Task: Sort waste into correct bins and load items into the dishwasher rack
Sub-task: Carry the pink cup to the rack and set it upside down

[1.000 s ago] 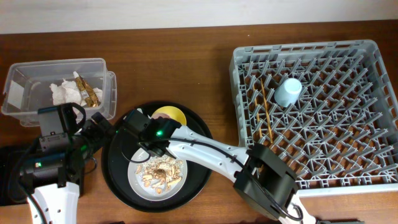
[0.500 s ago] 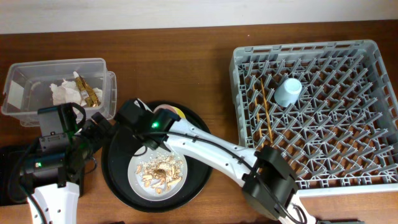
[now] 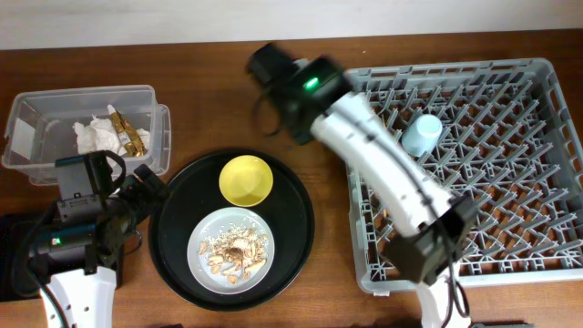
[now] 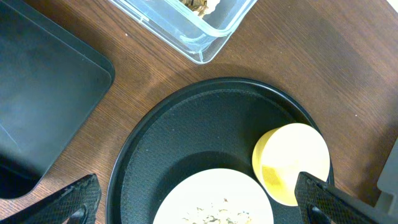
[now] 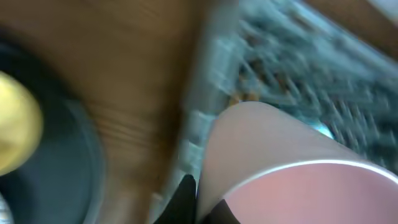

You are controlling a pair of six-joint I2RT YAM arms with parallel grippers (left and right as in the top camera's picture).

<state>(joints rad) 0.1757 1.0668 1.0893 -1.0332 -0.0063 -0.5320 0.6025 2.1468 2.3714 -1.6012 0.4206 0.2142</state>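
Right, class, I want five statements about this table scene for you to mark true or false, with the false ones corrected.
1. The yellow bowl sits on the round black tray. True.
2. The small pink cup stands on that tray too. False: the right gripper holds it off the tray, beside the dishwasher rack.
3. The light-blue cup is in the dishwasher rack. True.
4. The left gripper is shut on the plate. False: it is open, above the tray, holding nothing.
5. The plate is clean. False: food scraps lie on it.
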